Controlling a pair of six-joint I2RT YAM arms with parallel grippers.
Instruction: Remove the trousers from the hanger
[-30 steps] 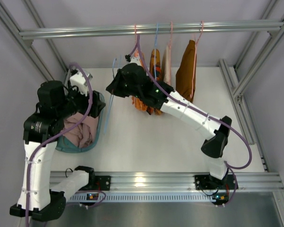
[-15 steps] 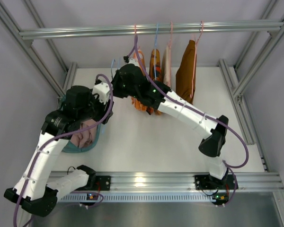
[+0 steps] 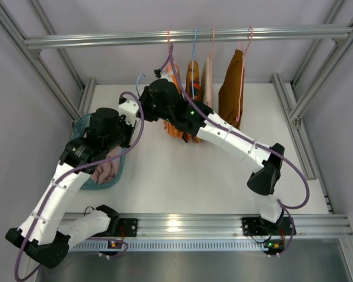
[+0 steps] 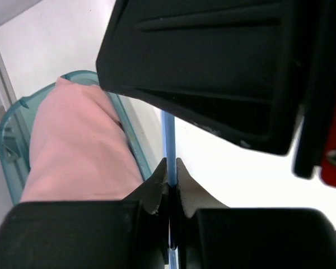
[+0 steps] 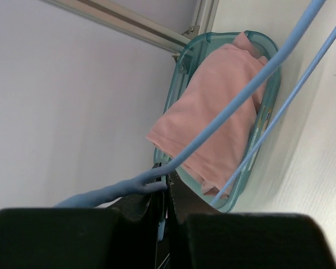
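Past stripping pink trousers (image 5: 213, 117), lying in bin (image 5: 274, 78): pinching bare hanger (image 5: 252, 78) beside bin, left gripper (image 4: 171, 168) and right gripper (image 5: 167, 185) clamped on wire; next, seemingly, parking it before pair 2.

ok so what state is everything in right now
blue hanger: bare, off the rail
pink trousers: off the hanger, lying in the basket
left gripper: shut on the blue hanger
right gripper: shut on the blue hanger
brown garment: hanging from the rail
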